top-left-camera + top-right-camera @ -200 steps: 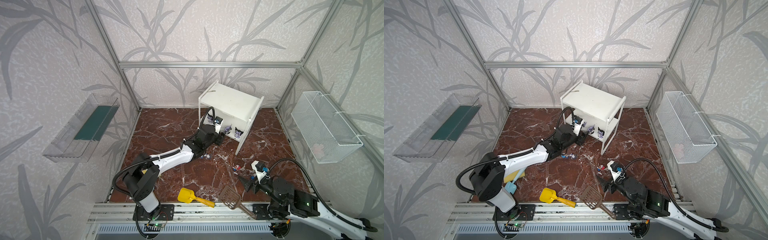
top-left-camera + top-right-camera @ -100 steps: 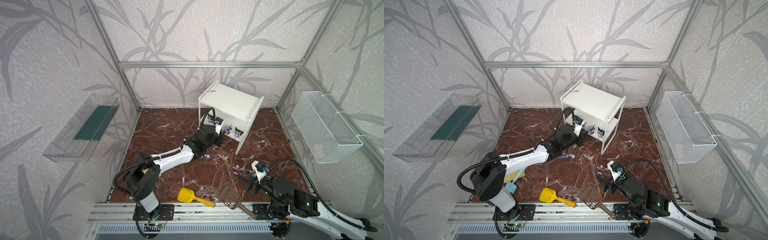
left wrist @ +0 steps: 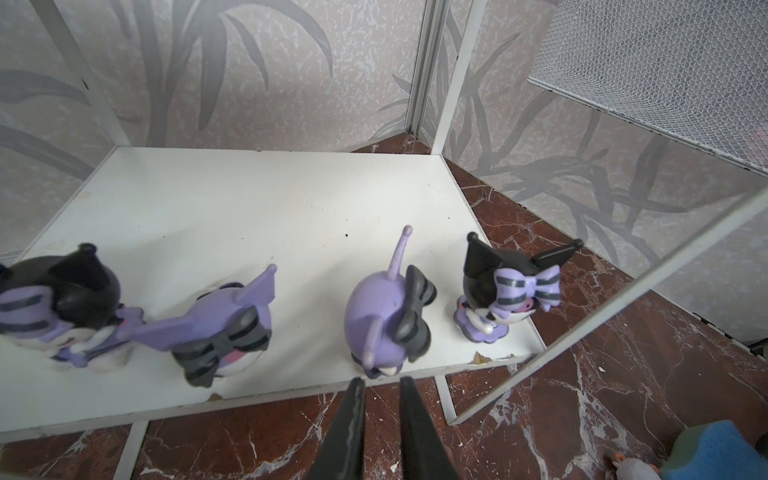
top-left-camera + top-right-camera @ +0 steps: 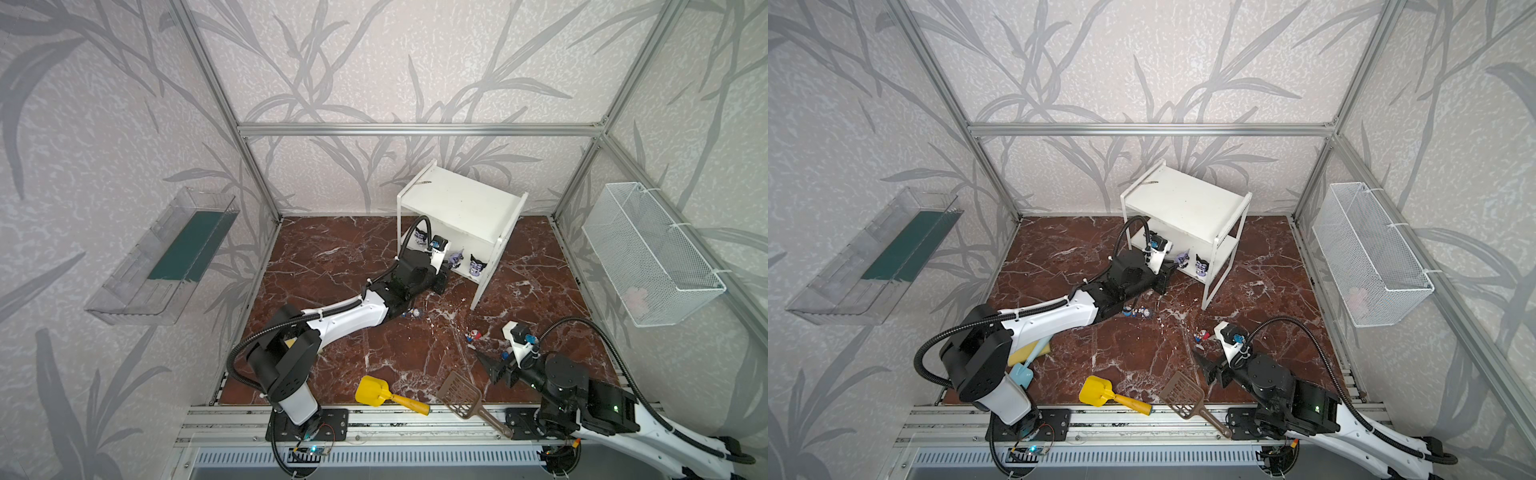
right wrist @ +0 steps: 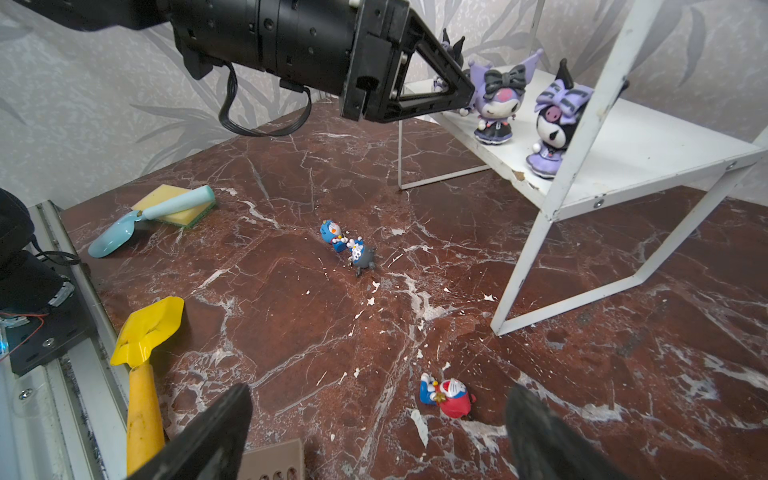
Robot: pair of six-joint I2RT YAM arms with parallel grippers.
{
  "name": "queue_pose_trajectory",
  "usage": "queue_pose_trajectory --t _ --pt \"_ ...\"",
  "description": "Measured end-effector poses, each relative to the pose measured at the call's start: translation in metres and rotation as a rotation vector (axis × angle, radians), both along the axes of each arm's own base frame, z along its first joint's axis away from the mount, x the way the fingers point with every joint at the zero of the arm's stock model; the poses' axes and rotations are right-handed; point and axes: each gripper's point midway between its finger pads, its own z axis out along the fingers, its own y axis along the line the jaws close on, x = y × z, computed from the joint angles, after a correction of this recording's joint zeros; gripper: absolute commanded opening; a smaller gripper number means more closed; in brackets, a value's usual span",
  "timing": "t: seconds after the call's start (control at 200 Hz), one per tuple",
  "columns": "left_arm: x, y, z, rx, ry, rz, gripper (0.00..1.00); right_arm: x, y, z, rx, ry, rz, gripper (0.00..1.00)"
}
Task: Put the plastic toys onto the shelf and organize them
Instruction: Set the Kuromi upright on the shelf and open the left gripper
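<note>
- Purple-and-black figurines (image 3: 224, 328), four of them, stand in a row along the front edge of the lower tier of the shelf (image 3: 249, 199).
- My left gripper (image 3: 382, 384) sits low, just off that front edge, with its jaws pinched almost together and nothing between them. The tips are right up against the purple figurine (image 3: 386, 316) second from the right, and I cannot tell whether they touch it.
- Any push forward with closed tips would likely tip that figurine. It could also shove it into the black-eared one (image 3: 498, 295) just beside it, which stands near the tier's right corner and could go off the edge.
- The two at the left end stand so close that an ear of one reaches the other, so a nudge to either probably moves both.
- Pulling back low is risky too. The blue-headed toy (image 5: 332, 237) and grey-headed toy (image 5: 363, 257) lie touching each other on the marble floor (image 5: 623, 374), just beside my left forearm, and a sweep would scatter them.
- My right gripper (image 5: 378, 388) hangs wide open at the near right over the red-headed toy (image 5: 446, 395), which lies on its side. It is small and rounded, so I judge it may slip out of my grip.
- The brown slotted scoop (image 5: 274, 461) lies near those fingers and could get caught.
- I find only three blue-and-white toys; the fourth I cannot place.
</note>
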Motion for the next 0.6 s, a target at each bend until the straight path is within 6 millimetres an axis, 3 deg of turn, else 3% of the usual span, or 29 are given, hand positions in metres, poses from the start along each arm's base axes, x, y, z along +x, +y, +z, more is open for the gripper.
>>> queue_pose_trajectory --t 0.6 --pt "0.009 -0.01 0.0 -0.002 -0.004 -0.006 0.19 0.0 0.0 0.0 0.001 0.0 0.0 0.95"
